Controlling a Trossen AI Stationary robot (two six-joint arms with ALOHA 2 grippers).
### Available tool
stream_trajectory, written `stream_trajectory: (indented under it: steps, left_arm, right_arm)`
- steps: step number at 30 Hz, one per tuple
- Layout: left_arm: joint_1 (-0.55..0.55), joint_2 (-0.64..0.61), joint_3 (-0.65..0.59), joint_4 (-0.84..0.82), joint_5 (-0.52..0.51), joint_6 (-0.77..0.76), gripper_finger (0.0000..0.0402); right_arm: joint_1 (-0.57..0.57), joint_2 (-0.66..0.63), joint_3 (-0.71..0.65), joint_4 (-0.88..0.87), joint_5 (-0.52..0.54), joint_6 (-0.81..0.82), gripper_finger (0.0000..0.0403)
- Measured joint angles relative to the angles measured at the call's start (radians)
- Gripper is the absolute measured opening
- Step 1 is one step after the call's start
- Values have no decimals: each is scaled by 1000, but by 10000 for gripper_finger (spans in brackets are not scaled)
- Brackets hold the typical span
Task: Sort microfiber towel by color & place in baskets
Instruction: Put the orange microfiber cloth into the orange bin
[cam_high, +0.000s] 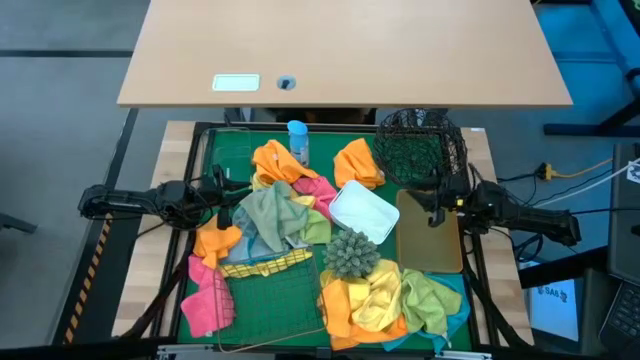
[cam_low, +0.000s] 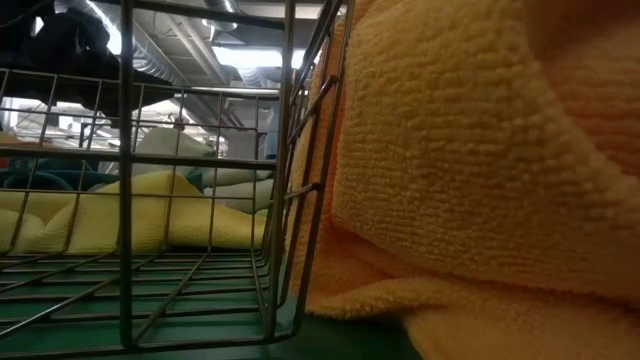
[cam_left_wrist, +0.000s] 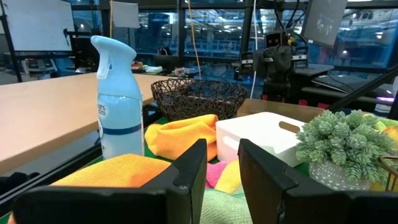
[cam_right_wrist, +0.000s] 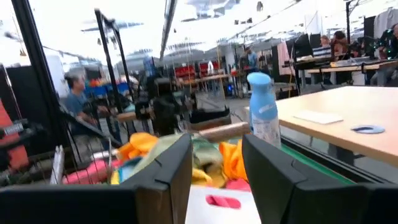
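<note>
Microfiber towels lie scattered on the green mat (cam_high: 290, 300): orange ones (cam_high: 278, 160) (cam_high: 357, 162), a pink one (cam_high: 205, 297), a sage-green one (cam_high: 270, 215), and an orange, yellow and green pile (cam_high: 390, 300). The round black wire basket (cam_high: 420, 145) stands at the far right. The white tray (cam_high: 362, 212) lies tilted beside the tan tray (cam_high: 430, 240), and the gold wire basket (cam_high: 265, 263) sits near the middle. My left gripper (cam_high: 235, 197) (cam_left_wrist: 221, 168) is open by the sage-green towel. My right gripper (cam_high: 437, 207) (cam_right_wrist: 214, 168) is open above the tan tray.
A blue spray bottle (cam_high: 297, 140) stands at the mat's far edge, and a potted green plant (cam_high: 350, 253) sits among the towels. In the low view the gold basket's wires (cam_low: 130, 200) and an orange towel (cam_low: 480, 150) fill the picture. People show in the room beyond (cam_right_wrist: 78, 93).
</note>
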Motion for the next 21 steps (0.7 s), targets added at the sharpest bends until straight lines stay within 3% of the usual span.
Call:
stream_trajectory:
  steps: [6,10,16,21]
  left_arm:
    - [0,0,0,0,0,0,89]
    - [0,0,0,0,0,0,89]
    - [0,0,0,0,0,-1,89]
    - [0,0,0,0,0,-1,89]
  right_arm:
    - [0,21,2,182,26,61,143]
    - [0,84,71,197,26,48,143]
    - [0,333,231,193,45,-85,143]
    - [0,553,393,103,159,-158,143]
